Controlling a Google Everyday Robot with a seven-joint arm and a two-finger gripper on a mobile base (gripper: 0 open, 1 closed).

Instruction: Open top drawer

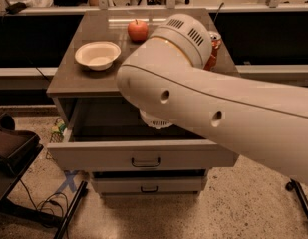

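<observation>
The top drawer [93, 156] of the grey cabinet stands pulled out, its black bar handle [146, 162] at the centre of its front. Its inside is dark and mostly covered by my arm. My white arm [203, 103] crosses the view from the right, above the open drawer. My gripper [156, 119] is under the arm's rounded end, over the drawer's inside; only a white ribbed part of it shows. It is apart from the handle.
A lower drawer [148, 184] is shut below. On the cabinet top [69, 81] stand a white bowl [97, 55], a red apple [137, 30] and a red can [214, 51]. A dark chair [11, 146] and cables are at the left.
</observation>
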